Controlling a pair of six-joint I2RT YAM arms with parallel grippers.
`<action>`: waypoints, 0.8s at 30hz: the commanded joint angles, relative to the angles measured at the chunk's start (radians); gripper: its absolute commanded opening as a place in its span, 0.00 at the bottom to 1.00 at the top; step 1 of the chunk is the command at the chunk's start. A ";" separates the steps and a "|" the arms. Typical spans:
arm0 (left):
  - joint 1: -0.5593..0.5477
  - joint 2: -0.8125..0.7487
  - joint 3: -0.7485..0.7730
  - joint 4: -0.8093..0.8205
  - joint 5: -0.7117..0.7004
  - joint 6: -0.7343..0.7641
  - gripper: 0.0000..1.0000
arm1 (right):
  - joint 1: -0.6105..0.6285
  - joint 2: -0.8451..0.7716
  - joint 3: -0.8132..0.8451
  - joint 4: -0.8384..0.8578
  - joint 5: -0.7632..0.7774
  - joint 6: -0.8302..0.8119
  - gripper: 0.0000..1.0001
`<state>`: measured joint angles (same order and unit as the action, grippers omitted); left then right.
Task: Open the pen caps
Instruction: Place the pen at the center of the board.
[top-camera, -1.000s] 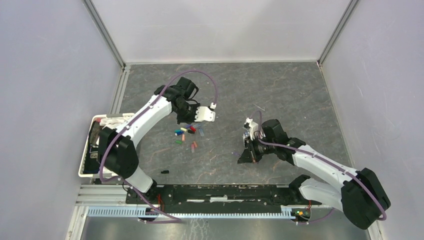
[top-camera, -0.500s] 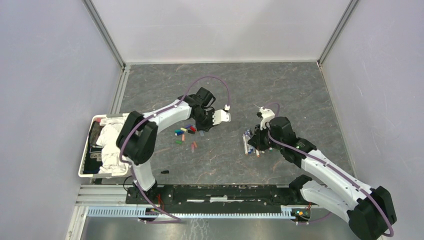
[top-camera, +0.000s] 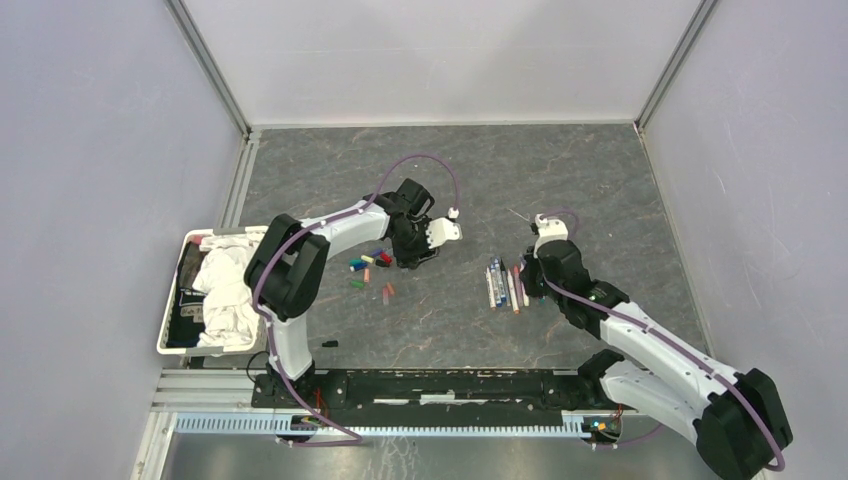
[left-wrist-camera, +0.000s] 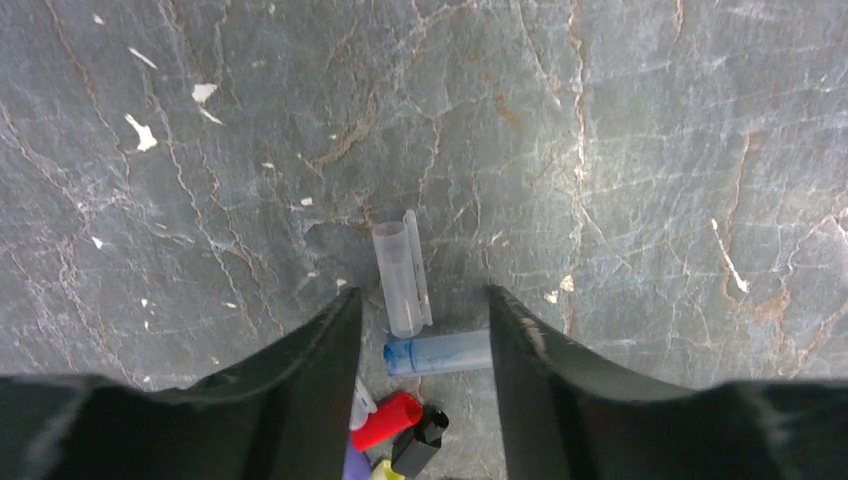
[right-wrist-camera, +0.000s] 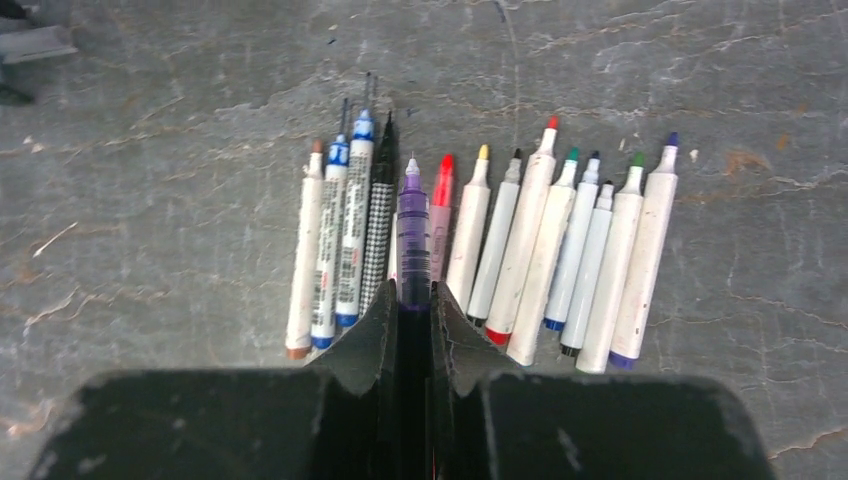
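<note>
Table (top-camera: 600, 170): dark, marbled grey, walled in by pale panels on three sides.
Right arm (top-camera: 640, 335): stretched from its base toward the middle of the table.
Left arm (top-camera: 330, 222): bent over and reaching toward the middle as well.
Tray (top-camera: 165, 330): white, at the table's left edge, with a crumpled white cloth (top-camera: 225, 285) in it.
Right gripper (right-wrist-camera: 413, 295): closed around the barrel of a purple pen (right-wrist-camera: 413, 230), tip pointing away from the wrist.
Left gripper (left-wrist-camera: 422, 300): fingers apart, clamping nothing, low over the table at the right edge of the caps.
Pens (right-wrist-camera: 520, 260): side by side in a row in front of the right gripper, coloured tips bare (all uncapped, from where I stand).
Pen caps (top-camera: 372, 268): a loose scatter left of centre, well apart from the pens.
Clear cap (left-wrist-camera: 400, 280): lying on the table between the left fingertips; a blue-tinted cap (left-wrist-camera: 440, 352) lies crosswise just beside it, and a red cap (left-wrist-camera: 385, 420) nearer the wrist.
</note>
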<state>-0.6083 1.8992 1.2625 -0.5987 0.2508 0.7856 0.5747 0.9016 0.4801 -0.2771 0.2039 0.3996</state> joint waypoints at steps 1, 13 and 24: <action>0.003 -0.068 0.048 -0.040 -0.004 -0.081 0.60 | -0.005 0.044 -0.011 0.095 0.121 0.024 0.00; 0.174 -0.202 0.347 -0.230 0.021 -0.296 1.00 | -0.009 0.195 -0.032 0.206 0.170 0.013 0.27; 0.331 -0.336 0.290 -0.169 -0.017 -0.348 1.00 | -0.015 0.167 -0.033 0.193 0.150 0.029 0.26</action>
<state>-0.3237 1.5723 1.5654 -0.7685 0.1951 0.4984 0.5667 1.1034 0.4271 -0.1020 0.3416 0.4068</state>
